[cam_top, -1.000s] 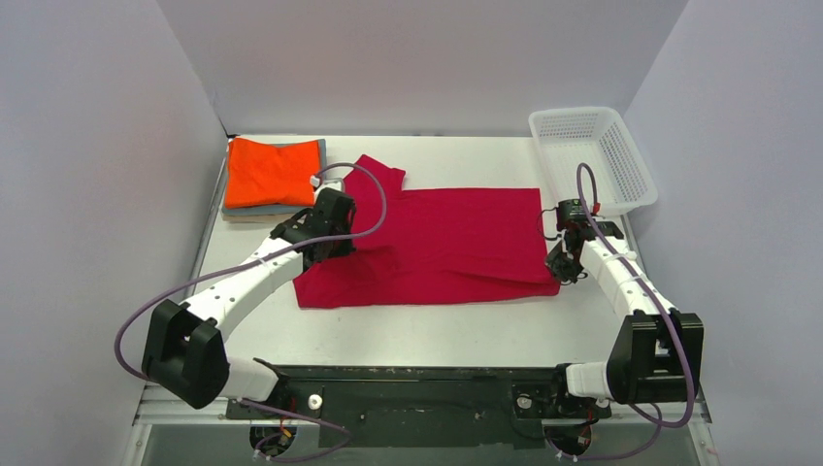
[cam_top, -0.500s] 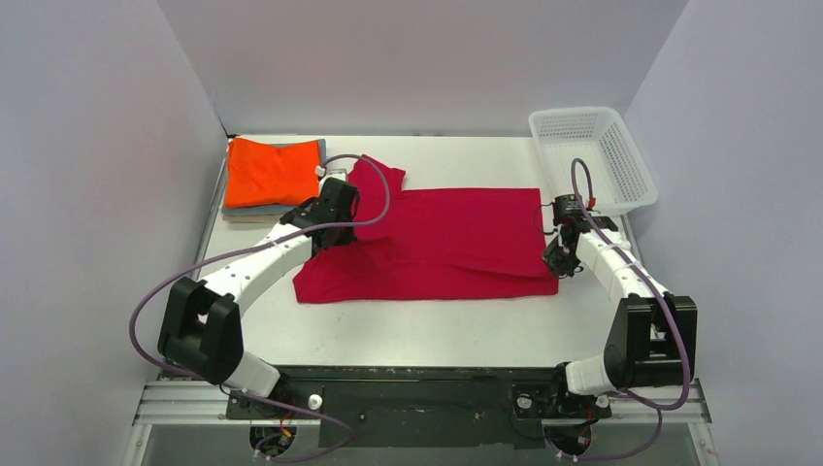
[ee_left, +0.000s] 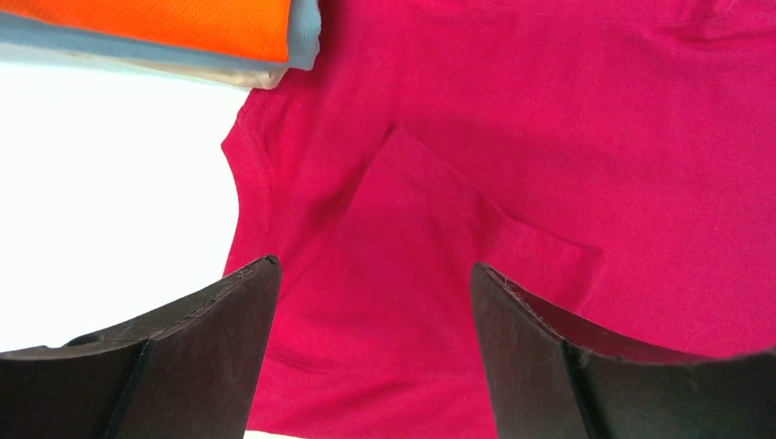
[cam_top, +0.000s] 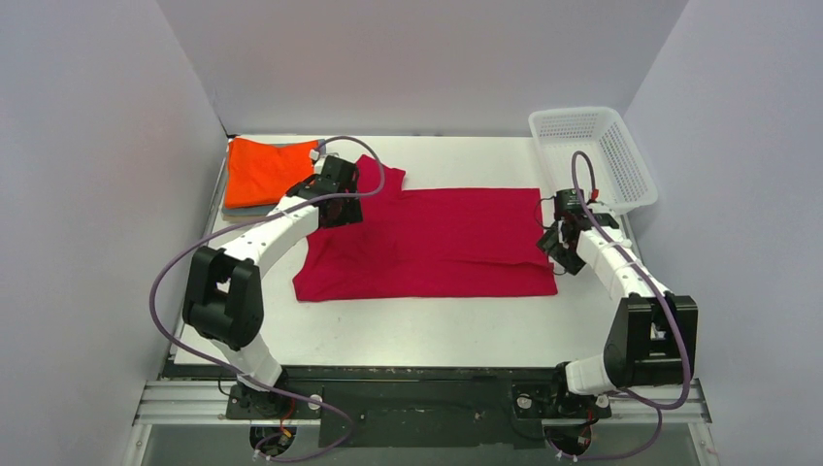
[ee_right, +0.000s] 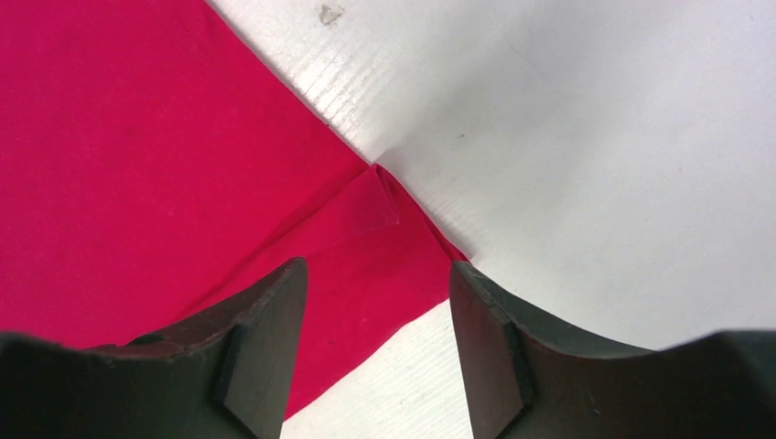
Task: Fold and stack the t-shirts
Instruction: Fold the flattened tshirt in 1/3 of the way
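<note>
Left gripper (ee_left: 372, 265) gapes over red t-shirt (ee_left: 567, 137); collar probably hidden beneath it.

The large t-shirt (cam_top: 427, 248) is plain crimson red, without print, and darker along its creases. In the stack, the orange tee (ee_left: 156, 18) on top is bright, with a fine dotted weave. Beneath it the grey-blue tee (ee_left: 307, 32) shows as a pale band, and the beige tee (ee_left: 210, 73) lies lowest. The surface (cam_top: 466, 320) is white and faintly ribbed. The basket (cam_top: 592, 155) is white mesh. The left arm (cam_top: 272, 238) and right arm (cam_top: 616, 272) are white with black joints and purple cables (cam_top: 160, 291). The left fingers (ee_left: 183, 357) and right fingers (ee_right: 229, 366) are black.
</note>
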